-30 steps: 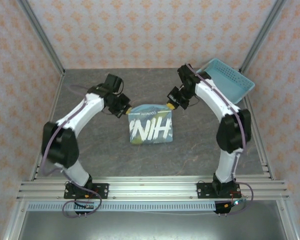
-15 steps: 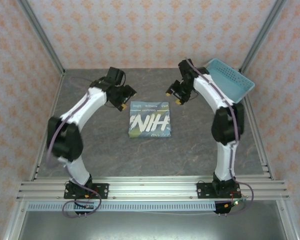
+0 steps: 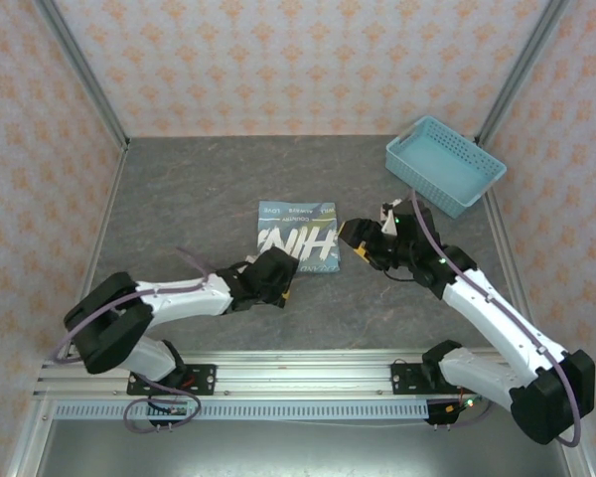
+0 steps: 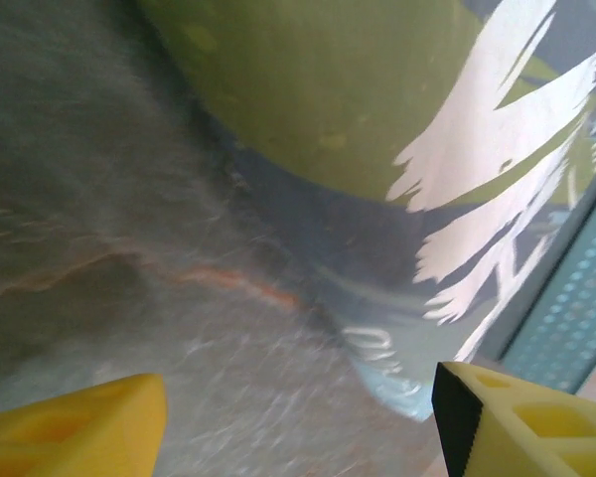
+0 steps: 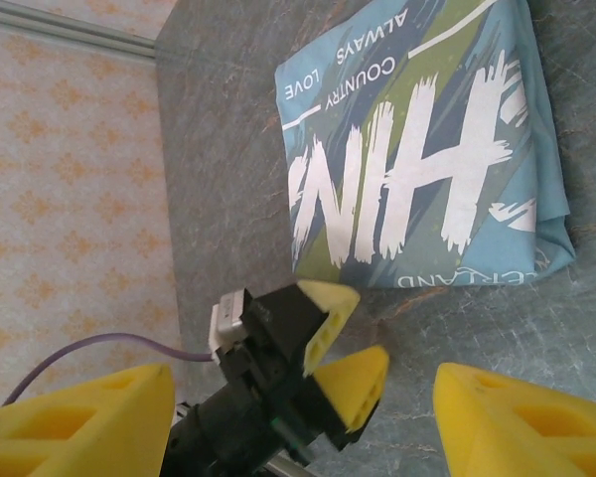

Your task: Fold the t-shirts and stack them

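Note:
One light blue t-shirt (image 3: pixel 298 241) lies folded into a small rectangle mid-table, its white lettering facing up. My left gripper (image 3: pixel 281 281) hovers low at the shirt's near left corner, open and empty. In the left wrist view its yellow fingertips (image 4: pixel 79 432) are spread wide over bare table, with the t-shirt (image 4: pixel 377 119) just beyond them. My right gripper (image 3: pixel 354 241) sits just right of the shirt, open and holding nothing. The right wrist view looks across the t-shirt (image 5: pixel 427 189) and catches the left gripper (image 5: pixel 353 338) between the right gripper's (image 5: pixel 298 422) own spread fingers.
A light blue perforated basket (image 3: pixel 445 164) stands at the far right corner, with its wall (image 4: pixel 576 318) at the edge of the left wrist view. Grey stone-patterned table (image 3: pixel 179 209) surrounds the shirt. Patterned walls and metal posts enclose the space.
Both grippers opened and let go of the shirt's far corners. Both arms then swung back to the near side, and the shirt stays flat and folded.

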`<state>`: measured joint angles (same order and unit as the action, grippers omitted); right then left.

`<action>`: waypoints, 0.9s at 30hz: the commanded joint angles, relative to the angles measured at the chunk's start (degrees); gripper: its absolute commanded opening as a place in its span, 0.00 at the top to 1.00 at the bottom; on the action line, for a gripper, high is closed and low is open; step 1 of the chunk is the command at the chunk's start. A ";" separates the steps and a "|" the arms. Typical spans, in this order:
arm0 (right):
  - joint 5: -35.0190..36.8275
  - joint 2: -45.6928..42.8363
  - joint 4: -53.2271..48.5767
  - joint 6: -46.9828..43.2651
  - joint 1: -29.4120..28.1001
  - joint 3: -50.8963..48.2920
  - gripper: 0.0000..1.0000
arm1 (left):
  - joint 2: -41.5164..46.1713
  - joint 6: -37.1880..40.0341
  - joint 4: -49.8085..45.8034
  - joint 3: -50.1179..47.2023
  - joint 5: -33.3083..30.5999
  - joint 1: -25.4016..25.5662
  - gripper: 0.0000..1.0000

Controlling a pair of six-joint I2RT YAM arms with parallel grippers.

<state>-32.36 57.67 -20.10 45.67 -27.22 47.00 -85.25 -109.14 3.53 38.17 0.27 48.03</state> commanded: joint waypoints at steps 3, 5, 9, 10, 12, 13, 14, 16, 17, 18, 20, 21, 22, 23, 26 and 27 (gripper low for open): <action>0.19 -1.71 -2.24 -1.30 0.22 1.30 0.31 | -6.03 -7.74 15.94 0.76 -7.89 0.84 0.28; 0.17 -2.23 -3.68 -1.94 0.24 1.72 0.31 | -8.52 -8.65 16.39 1.56 -7.98 0.92 0.31; 0.24 -3.99 -5.53 -2.16 0.78 1.26 0.31 | -13.78 -10.68 18.73 2.93 -8.01 1.09 0.47; 0.19 -4.36 -5.88 -2.25 0.98 1.10 0.31 | -14.80 -10.72 19.49 3.35 -8.67 1.02 0.53; -0.05 -4.75 -6.58 -2.34 1.52 0.86 0.31 | -16.74 -11.40 20.19 4.16 -10.26 0.85 0.67; -0.24 -4.85 -6.70 -2.38 1.71 0.68 0.31 | -17.47 -11.45 20.53 4.47 -10.86 0.70 0.74; -0.41 -4.93 -6.84 -2.43 2.01 0.62 0.31 | -18.19 -11.44 20.71 4.69 -11.08 0.27 0.81; -0.68 -4.92 -7.10 -2.51 2.34 0.46 0.31 | -19.02 -10.90 21.86 4.31 -11.57 -1.01 0.92; -0.69 -4.93 -7.21 -2.56 2.57 0.47 0.32 | -18.85 -10.08 22.15 3.70 -11.50 -2.15 0.96; -0.71 -4.94 -7.37 -2.67 2.81 0.46 0.32 | -18.16 -8.66 21.78 3.04 -11.00 -3.79 0.99; -0.79 -4.85 -7.65 -2.86 3.14 0.39 0.32 | -15.78 -4.36 19.03 1.97 -8.73 -7.71 1.00; -0.78 -4.77 -7.68 -3.03 3.27 0.29 0.32 | -14.25 -0.88 16.59 1.91 -6.69 -10.55 1.00; -0.94 -4.70 -7.68 -3.14 3.29 0.22 0.32 | -12.96 2.31 13.85 2.20 -4.40 -13.21 1.00; -1.23 -4.44 -7.40 -3.34 3.37 0.21 0.32 | -11.51 6.28 11.50 2.42 -2.12 -16.22 1.00; -1.65 -3.36 -6.27 -3.38 3.46 0.20 0.32 | -8.66 14.68 6.91 2.43 2.93 -25.53 1.00; -1.65 -2.92 -5.83 -3.31 3.49 0.15 0.32 | -8.44 16.98 6.01 2.63 4.58 -28.77 1.00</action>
<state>-33.23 53.91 -26.70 43.44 -24.03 47.03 -96.27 -103.18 17.21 41.19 0.43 25.65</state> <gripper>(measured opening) 0.684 0.053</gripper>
